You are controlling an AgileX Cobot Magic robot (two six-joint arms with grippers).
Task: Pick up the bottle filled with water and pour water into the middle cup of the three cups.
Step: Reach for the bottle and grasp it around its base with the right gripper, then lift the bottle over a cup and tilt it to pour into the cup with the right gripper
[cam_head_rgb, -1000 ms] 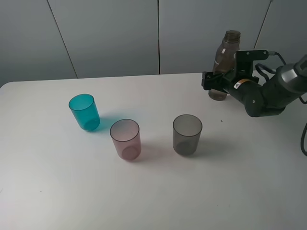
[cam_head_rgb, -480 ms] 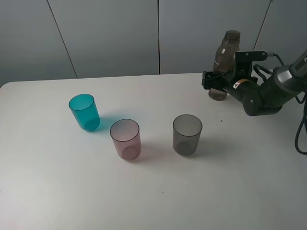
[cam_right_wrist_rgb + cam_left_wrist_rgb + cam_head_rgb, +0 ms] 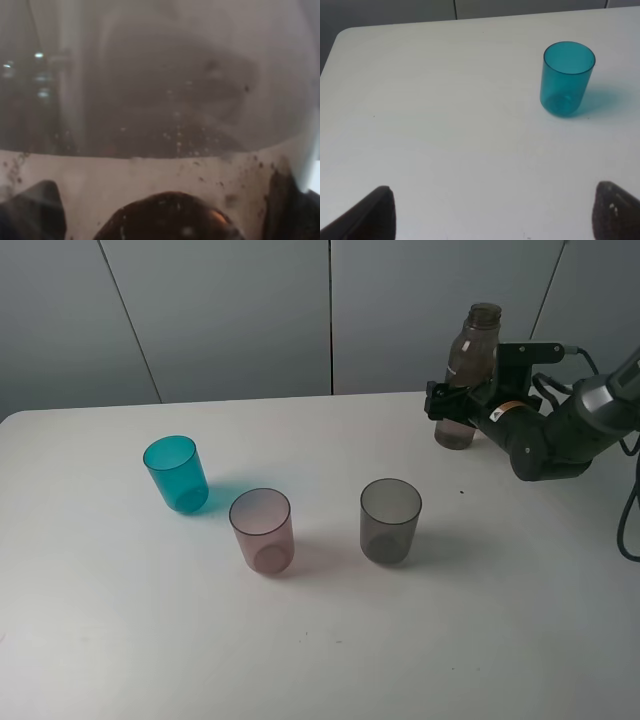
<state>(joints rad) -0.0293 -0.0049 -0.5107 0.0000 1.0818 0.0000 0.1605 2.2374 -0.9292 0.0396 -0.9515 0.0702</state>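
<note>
The smoky grey-brown bottle point(image 3: 470, 355) stands upright and uncapped at the table's far right. My right gripper point(image 3: 447, 406) is open, with a finger on either side of the bottle's lower body. In the right wrist view the bottle point(image 3: 160, 100) fills the picture, very close between the dark fingertips point(image 3: 32, 210). The three cups stand in a row: teal point(image 3: 177, 475), pale pink middle cup point(image 3: 263, 531) and smoky grey point(image 3: 390, 521). My left gripper point(image 3: 495, 215) is open over bare table, with the teal cup point(image 3: 567, 79) well ahead of it.
The white table point(image 3: 120, 640) has a rounded far-left corner and ends close behind the bottle. A grey panelled wall point(image 3: 230, 310) rises behind it. The right arm's cables hang at the right edge of the exterior view.
My right gripper has edged slightly further in around the bottle's lower body. The bottle and the cups have not moved.
</note>
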